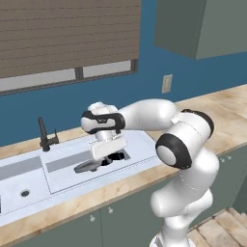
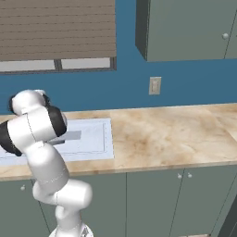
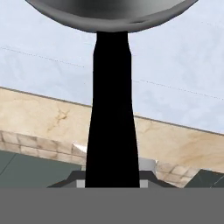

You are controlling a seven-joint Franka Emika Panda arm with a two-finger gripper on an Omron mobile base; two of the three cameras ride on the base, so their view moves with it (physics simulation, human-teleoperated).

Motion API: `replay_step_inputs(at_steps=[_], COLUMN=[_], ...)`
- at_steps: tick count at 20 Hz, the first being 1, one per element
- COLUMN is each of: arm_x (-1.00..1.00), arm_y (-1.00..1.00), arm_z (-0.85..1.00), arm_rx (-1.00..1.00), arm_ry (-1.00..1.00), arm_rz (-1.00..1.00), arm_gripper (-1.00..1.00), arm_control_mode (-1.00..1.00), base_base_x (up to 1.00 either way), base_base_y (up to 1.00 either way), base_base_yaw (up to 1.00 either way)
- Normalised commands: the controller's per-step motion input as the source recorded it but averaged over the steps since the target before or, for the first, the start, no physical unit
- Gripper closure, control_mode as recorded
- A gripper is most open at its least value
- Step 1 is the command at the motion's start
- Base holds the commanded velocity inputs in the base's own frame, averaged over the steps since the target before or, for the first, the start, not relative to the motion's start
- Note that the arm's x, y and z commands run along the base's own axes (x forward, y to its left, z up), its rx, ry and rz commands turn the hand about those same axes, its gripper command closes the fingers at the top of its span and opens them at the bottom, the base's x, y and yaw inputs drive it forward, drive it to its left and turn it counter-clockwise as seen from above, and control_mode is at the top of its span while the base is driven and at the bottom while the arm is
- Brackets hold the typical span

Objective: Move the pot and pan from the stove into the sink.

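Gripping the pan by its handle, end effector over sink, faucet behind.

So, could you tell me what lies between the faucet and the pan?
Only bare white sink, in the left base view, separates faucet from pan.

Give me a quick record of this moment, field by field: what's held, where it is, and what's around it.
held item: pan, shallow and silver, gripped by its long black handle
pincer: shut on the handle
pan position: over the right basin of the sink, bowl pointing away from the arm
pan contact with basin: cannot tell
faucet: dark, at the back rim of the sink
counter: beige marble, to the right of the sink
wall outlet: on the blue wall above the counter
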Motion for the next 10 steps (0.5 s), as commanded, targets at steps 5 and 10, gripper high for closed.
replay_step_inputs(at_steps=[5,10], arm_x=[0.31,0.00], arm_y=[0.09,0.00], arm_z=[-0.24,0.00], arm_rx=[-0.02,0.00], arm_ry=[-0.04,0.00], arm_rz=[0.00,0.00], arm_gripper=[1.00,-1.00], arm_control_mode=[-1.00,-1.00], base_base_x=[0.00,0.00], base_base_y=[0.00,0.00], base_base_yaw=[0.00,0.00])
